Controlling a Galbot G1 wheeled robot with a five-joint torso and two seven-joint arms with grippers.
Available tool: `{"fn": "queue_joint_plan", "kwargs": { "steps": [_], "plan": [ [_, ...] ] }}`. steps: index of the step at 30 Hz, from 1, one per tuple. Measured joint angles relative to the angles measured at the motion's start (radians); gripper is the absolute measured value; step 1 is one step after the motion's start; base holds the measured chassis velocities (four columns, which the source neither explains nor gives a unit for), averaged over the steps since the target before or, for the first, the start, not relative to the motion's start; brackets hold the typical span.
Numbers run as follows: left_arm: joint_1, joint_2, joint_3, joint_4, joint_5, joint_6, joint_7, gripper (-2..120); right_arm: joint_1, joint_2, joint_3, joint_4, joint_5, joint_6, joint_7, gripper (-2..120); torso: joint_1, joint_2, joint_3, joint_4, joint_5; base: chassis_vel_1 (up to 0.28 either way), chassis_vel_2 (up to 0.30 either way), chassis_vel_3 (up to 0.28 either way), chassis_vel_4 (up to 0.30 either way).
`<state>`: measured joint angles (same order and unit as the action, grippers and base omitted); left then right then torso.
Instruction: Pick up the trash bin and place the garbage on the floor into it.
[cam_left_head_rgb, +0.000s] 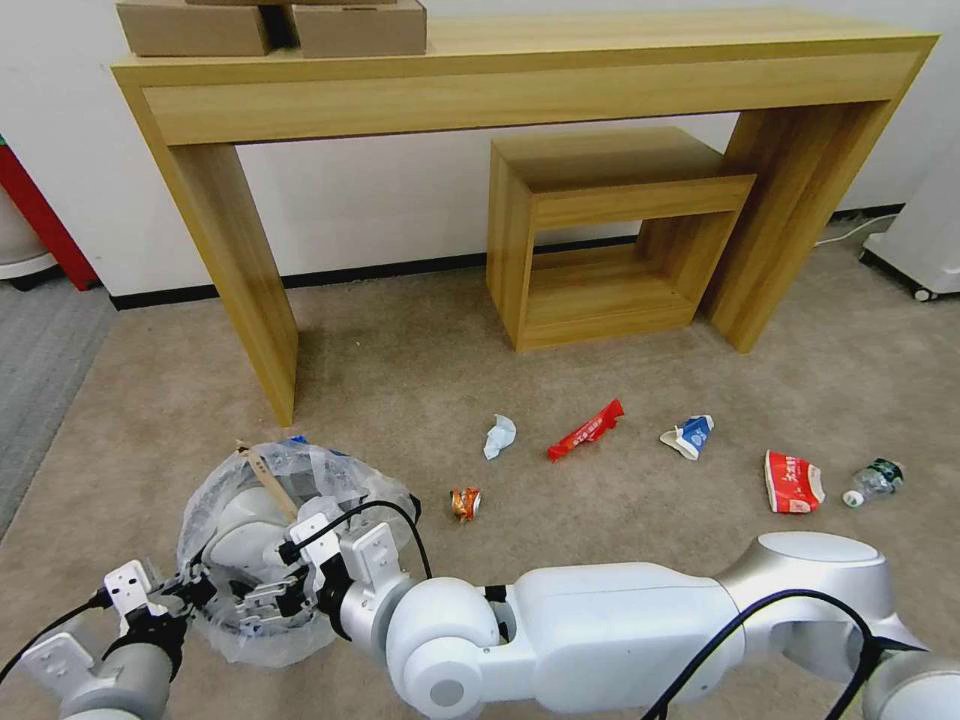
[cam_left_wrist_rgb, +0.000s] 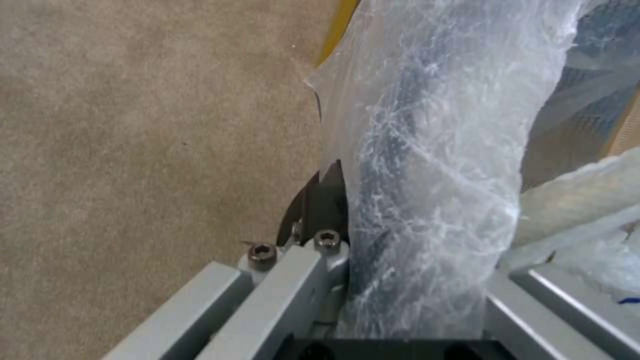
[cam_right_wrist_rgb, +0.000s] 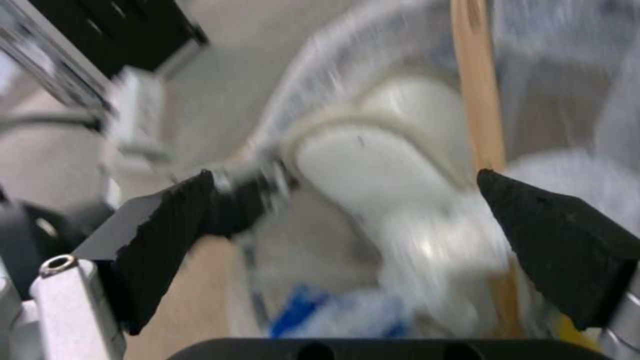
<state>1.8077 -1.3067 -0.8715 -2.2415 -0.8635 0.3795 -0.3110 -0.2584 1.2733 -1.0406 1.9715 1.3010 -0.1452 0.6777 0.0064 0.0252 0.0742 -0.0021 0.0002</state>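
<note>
Left hand (cam_left_head_rgb: 205, 590) grips the bagged rim of the trash bin (cam_left_head_rgb: 285, 545), held above the floor (cam_left_head_rgb: 400, 400). Right hand (cam_left_head_rgb: 262, 598), fingers (cam_right_wrist_rgb: 167, 235) spread wide, hovers over the bin's mouth, above a white slipper (cam_right_wrist_rgb: 387, 170) and wooden stick (cam_right_wrist_rgb: 477, 100) inside.

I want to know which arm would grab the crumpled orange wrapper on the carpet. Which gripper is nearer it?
Right. The right gripper hangs open over the trash bin, nearer the orange wrapper. The left gripper clamps the bin's left rim.
</note>
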Motion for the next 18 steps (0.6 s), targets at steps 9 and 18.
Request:
{"fn": "queue_joint_plan", "kwargs": {
  "steps": [9, 18],
  "plan": [
    [0.006, 0.008, -0.007, -0.005, -0.002, 0.001, -0.001, 0, -0.082, -0.063, 0.123, -0.035, -0.196, 0.190, -0.202, 100, 0.000, 0.000, 0.000, 0.0002, 0.0001, 0.000, 0.000, 0.000, 0.000],
    [-0.013, 0.020, -0.008, 0.008, -0.016, 0.004, -0.004, 0, -0.310, -0.240, 0.555, -0.008, -0.294, 0.278, -0.348, 100, 0.000, 0.000, 0.000, 0.0000, 0.0004, 0.000, 0.000, 0.000, 0.000]
  ]
}}
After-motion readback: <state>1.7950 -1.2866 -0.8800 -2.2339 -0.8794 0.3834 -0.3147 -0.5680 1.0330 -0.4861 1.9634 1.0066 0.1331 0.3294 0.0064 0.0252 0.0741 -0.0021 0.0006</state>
